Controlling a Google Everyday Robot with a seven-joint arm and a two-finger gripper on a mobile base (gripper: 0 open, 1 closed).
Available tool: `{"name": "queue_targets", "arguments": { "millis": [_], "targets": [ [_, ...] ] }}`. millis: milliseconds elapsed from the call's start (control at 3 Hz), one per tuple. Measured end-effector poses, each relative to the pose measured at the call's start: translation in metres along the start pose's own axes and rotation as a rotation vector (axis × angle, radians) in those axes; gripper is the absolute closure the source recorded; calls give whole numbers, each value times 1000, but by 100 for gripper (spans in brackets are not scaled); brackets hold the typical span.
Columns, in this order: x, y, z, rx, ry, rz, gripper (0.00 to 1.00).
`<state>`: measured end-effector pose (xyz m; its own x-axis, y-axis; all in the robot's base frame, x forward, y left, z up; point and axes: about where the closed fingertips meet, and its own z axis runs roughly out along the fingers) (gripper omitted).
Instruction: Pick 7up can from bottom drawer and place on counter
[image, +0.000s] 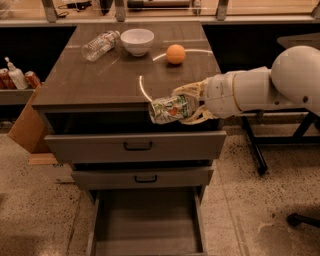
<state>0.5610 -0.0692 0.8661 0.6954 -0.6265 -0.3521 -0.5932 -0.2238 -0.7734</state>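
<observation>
Grey-brown glossy wood-grain counter (100, 80) spreads just beyond the cream two-finger gripper (179, 106), its front edge right at the load, so the placing is left to do. Below the gripper, the deep grey-brown wooden bottom drawer (147, 225) stands open, its dark floor bare: the pick looks done. A white bowl (137, 41) and a clear plastic bottle (100, 45) sit far beyond, leaving bare top nearer. The gripper is clenched on the dented whitish-silver 7up can (167, 109), held sideways; a round orange fruit (175, 54) lies a little way behind.

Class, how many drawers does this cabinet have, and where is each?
3: top drawer, slightly open; middle drawer below it; bottom drawer pulled far out. The gripper holds the 7up can at the front edge of the counter.
</observation>
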Motion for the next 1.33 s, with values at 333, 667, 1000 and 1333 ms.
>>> {"name": "queue_targets", "arguments": {
  "millis": [333,667,1000,1333],
  "targets": [
    [0,0,0,0,0,0,100],
    [14,-13,2,-4,23,42,100],
    [35,-39,7,-16,43,115,100],
    [52,-69,13,-21,39,196,100]
  ]
}}
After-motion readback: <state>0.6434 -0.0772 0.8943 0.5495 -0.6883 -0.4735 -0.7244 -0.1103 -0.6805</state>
